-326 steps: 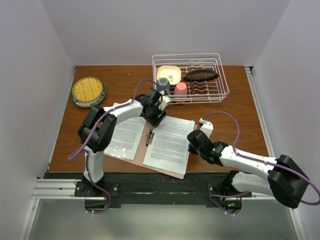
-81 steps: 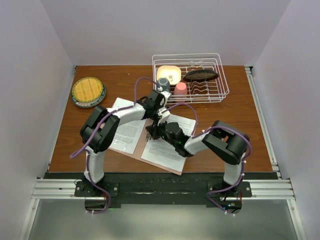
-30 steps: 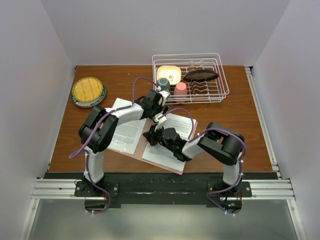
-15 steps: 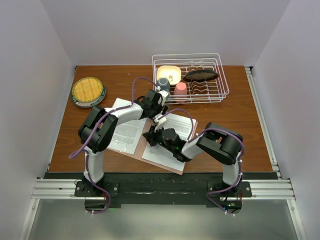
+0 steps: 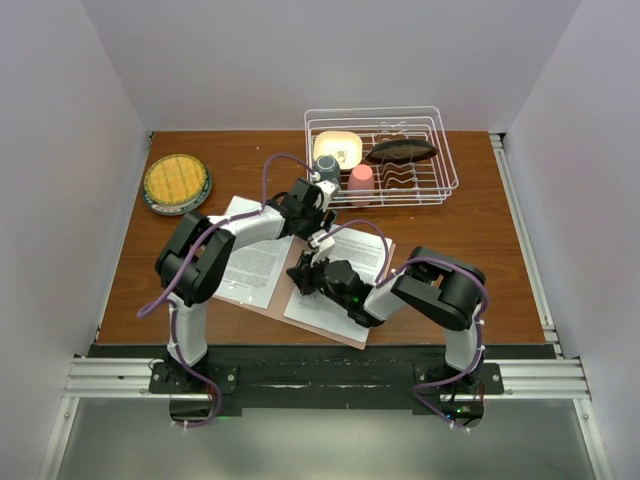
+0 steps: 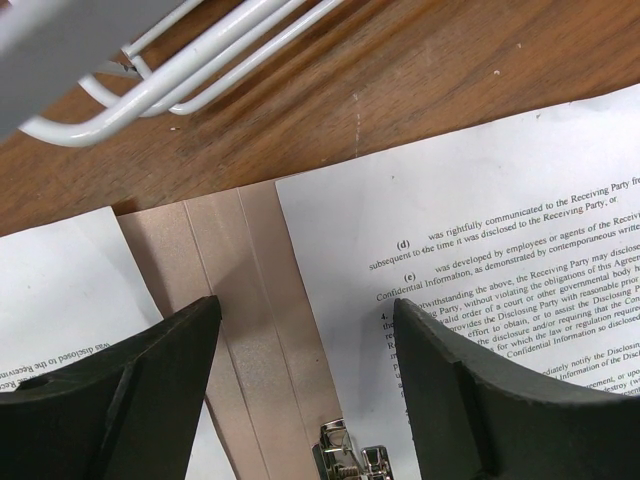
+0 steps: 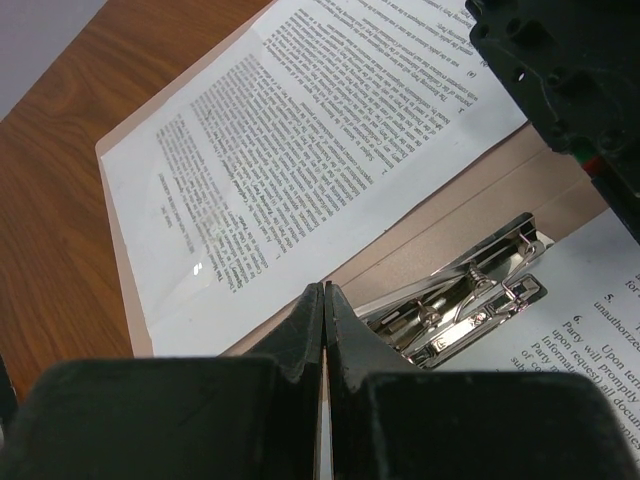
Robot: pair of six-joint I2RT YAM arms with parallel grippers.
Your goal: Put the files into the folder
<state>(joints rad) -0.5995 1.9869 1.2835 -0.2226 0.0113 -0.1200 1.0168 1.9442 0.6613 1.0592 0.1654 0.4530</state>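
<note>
Lying open on the brown table [image 5: 470, 250], the folder [image 6: 255, 300] carries the files [image 5: 250, 268], one printed sheet on each leaf, with the silver clip [image 7: 470, 285] on the spine between them. Legible on the right-hand sheet [image 6: 480, 200] in the left wrist view are "was rightfully communicated to the Receiving Party", "subsequent to the time it was disclosed to the Receiving Party, or" and "Confidential Information", beside items "(d)" and "(e)". The left gripper [image 6: 305, 315] hangs over the far end of the spine, near the white wire rack [image 6: 150, 90], its jaws wide apart and holding nothing. The right gripper [image 7: 325, 295] is pressed fully closed and empty, its tip at the clip; whether it touches the metal cannot be told. Some eleven seconds earlier the right arm lay off the folder's right edge; it has since swung in over the right-hand sheet.
</note>
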